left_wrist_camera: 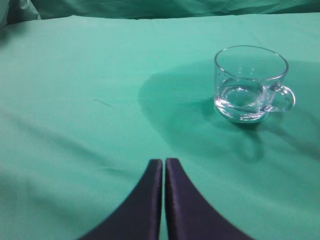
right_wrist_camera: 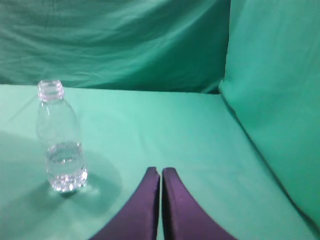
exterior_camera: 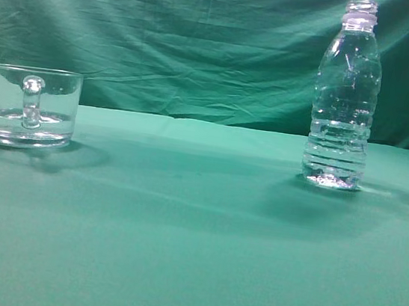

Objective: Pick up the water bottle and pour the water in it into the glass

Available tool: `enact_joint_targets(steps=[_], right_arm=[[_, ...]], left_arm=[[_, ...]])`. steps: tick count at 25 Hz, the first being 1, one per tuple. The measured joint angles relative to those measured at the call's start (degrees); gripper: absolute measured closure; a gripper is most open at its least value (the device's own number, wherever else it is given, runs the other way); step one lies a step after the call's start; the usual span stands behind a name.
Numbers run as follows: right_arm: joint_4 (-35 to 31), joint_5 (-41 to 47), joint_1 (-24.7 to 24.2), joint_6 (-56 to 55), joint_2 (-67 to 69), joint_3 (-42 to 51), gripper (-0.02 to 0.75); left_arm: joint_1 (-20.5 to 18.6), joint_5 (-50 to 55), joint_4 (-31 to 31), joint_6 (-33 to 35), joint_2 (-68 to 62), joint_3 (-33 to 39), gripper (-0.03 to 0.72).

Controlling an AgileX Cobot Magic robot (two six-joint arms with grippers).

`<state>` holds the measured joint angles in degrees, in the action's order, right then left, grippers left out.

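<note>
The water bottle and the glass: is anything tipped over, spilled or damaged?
Nothing stands out. The water bottle stands upright, uncapped, on the green cloth; the glass stands upright too. No spill shows.

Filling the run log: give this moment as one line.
water bottle: upright, uncapped, not held | glass: upright, left of bottle | left gripper: shut, holding nothing | right gripper: shut, holding nothing | pour: done

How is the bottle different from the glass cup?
The water bottle is tall and narrow with a thin neck; the glass is short and wide with an open top. The bottle has ribs around its lower half; the glass has smooth sides and a rounded handle. The bottle holds water in its lower part; whether the glass holds any is hard to tell. Both are clear, stand upright on the green cloth, and are not held.
</note>
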<state>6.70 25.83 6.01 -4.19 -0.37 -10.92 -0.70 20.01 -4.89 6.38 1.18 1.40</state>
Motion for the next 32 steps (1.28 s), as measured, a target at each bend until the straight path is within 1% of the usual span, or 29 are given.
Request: enact_joint_targets(steps=[9, 32], right_arm=[[-1.0, -2.9, 0.0, 0.0, -0.1, 11.9, 0.738], [-2.6, -2.2, 0.0, 0.1, -0.1, 12.5, 0.738]], left_arm=[[0.0, 0.0, 0.0, 0.0, 0.0, 0.0, 0.688], [0.0, 0.0, 0.0, 0.0, 0.0, 0.0, 0.688]])
